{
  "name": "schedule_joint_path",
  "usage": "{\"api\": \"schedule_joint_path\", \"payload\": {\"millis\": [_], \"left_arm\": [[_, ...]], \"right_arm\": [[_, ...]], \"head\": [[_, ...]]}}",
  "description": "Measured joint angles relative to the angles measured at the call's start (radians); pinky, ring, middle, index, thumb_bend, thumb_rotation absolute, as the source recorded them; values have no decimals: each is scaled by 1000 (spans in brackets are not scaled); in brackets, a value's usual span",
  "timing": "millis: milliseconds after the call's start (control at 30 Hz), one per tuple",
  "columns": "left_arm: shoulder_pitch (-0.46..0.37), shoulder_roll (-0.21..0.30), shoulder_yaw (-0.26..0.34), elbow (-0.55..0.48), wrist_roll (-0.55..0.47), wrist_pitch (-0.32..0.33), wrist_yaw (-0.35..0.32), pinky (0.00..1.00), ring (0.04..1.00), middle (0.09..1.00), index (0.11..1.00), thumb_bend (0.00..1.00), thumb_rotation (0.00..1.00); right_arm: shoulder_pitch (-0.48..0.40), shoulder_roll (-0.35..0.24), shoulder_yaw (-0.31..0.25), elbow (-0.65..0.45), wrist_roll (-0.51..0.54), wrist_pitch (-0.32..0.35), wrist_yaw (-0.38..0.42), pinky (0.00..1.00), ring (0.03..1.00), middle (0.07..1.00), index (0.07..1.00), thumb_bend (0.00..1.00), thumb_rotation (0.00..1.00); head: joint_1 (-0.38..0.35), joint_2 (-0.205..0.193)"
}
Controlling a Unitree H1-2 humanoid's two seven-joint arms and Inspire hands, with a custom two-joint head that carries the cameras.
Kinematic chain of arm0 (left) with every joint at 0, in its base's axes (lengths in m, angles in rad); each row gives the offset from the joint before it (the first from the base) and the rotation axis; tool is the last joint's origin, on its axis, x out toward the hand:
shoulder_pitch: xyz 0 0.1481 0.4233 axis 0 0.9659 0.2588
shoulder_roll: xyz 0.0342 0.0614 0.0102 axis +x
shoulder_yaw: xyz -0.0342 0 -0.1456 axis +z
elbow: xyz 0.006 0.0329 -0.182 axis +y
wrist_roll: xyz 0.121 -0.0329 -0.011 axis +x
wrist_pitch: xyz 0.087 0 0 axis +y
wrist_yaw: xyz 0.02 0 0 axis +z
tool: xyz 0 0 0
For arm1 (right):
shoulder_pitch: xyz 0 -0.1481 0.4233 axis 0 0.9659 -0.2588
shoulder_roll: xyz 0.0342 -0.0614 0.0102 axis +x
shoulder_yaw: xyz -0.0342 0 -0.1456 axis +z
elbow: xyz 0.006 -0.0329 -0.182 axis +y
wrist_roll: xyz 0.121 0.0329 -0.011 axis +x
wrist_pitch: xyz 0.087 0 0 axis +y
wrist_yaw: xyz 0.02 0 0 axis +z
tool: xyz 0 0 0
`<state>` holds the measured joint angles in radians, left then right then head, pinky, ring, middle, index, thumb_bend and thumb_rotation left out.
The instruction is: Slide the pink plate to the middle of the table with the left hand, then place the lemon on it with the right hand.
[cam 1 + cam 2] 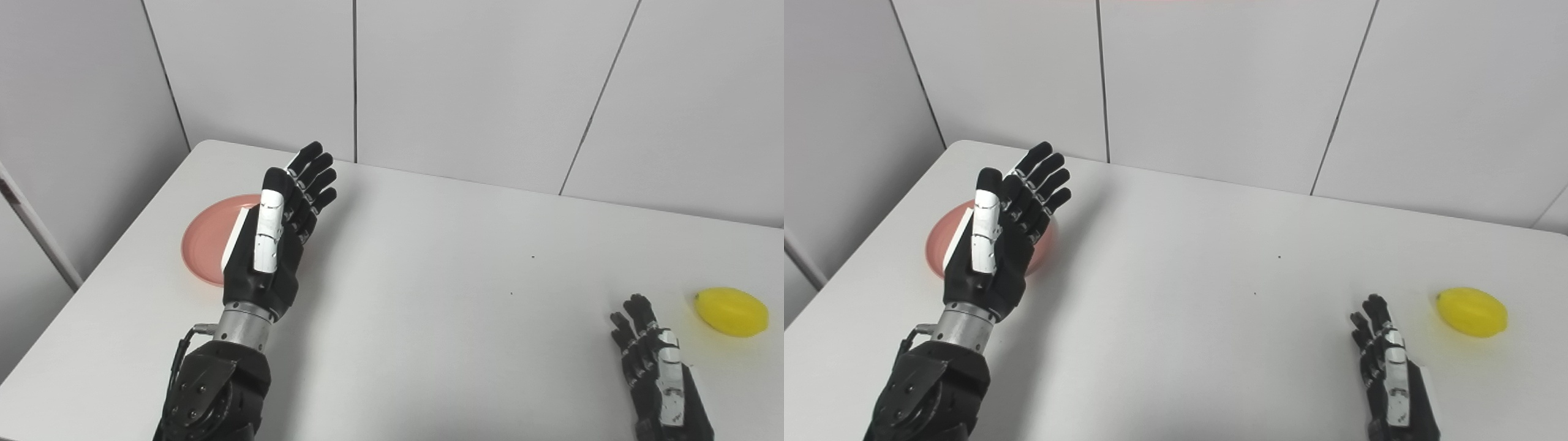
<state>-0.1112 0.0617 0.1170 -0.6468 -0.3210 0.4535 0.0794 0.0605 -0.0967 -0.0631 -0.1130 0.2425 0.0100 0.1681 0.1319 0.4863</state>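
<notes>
Nearest you, at the bottom right, your right hand (658,367) sits low over the white table (429,294), fingers extended and slightly spread, holding nothing. Just beyond it and to its right lies the lemon (731,312), resting on the tabletop near the right edge, close to the hand but not touching it. On the left, your left hand (278,233) is raised on edge, thumb side up, fingers straight and together, grasping nothing. It stands in front of the pink plate (205,242), hiding the plate's right part, so you cannot tell whether the hand touches it. The plate lies flat near the table's left edge, well apart from the lemon. Behind the table stands a white panelled wall (490,79).
</notes>
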Motion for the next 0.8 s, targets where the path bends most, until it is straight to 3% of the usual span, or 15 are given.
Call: {"api": "schedule_joint_path", "payload": {"millis": [200, 333, 567, 800], "left_arm": [[-49, 128, 119, 99, -30, -9, -29, 873, 863, 851, 806, 933, 857], [-86, 147, 155, 110, -45, -9, -29, 870, 870, 865, 839, 918, 907], [-207, 208, 261, 158, -45, -9, 7, 836, 853, 857, 815, 945, 879], [-224, 260, 301, 236, -50, -9, 6, 791, 815, 829, 805, 991, 890]], "right_arm": [[1, -2, -3, 1, 2, -1, 0, 1000, 958, 976, 962, 710, 1000], [2, -3, -4, 3, 4, -6, 0, 999, 959, 977, 955, 704, 1000], [0, -5, -5, 6, 8, -6, 11, 1000, 963, 982, 962, 696, 1000], [0, -6, -6, 9, 8, -6, 13, 1000, 963, 982, 963, 699, 1000]], "head": [[2, -2], [3, -2], [6, -3], [5, -6]]}}
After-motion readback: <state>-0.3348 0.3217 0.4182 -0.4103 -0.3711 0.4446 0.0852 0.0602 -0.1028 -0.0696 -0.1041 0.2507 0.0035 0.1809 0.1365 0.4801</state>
